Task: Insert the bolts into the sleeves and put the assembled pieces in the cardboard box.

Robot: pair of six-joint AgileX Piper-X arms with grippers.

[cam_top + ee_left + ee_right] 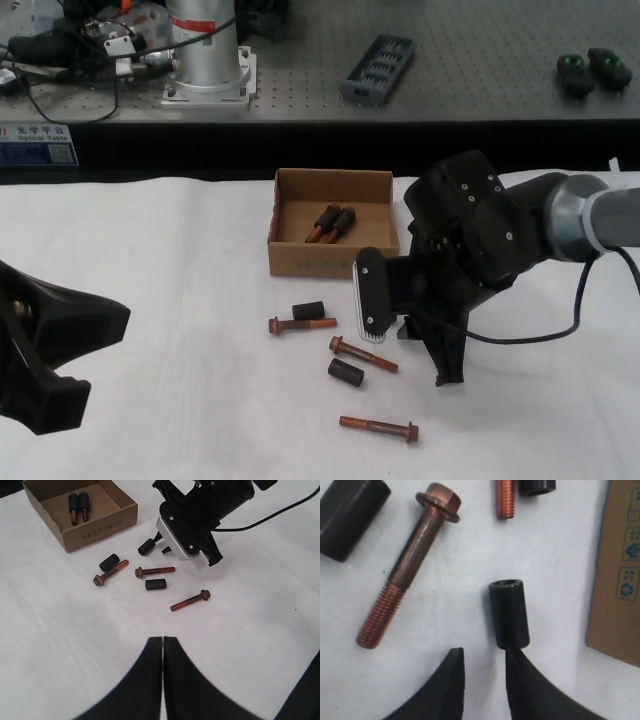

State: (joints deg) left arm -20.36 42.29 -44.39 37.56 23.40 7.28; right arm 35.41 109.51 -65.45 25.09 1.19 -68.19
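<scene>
left gripper point(163, 640) fingers pressed together, empty | right gripper point(484, 654) slightly parted, empty | short black cylindrical sleeve point(509, 612) at one fingertip

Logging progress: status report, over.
Left gripper shut, empty. Right gripper open, tips at a sleeve. Three bolts loose, two pieces in box.

Coppery metal bolts point(412, 560), threaded; matt black sleeves point(509, 612); brown cardboard box point(310, 258); white cloth point(180, 260).

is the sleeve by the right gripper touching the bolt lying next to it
Apart. The right wrist view shows white cloth between the sleeve and the bolt along their whole length.
</scene>
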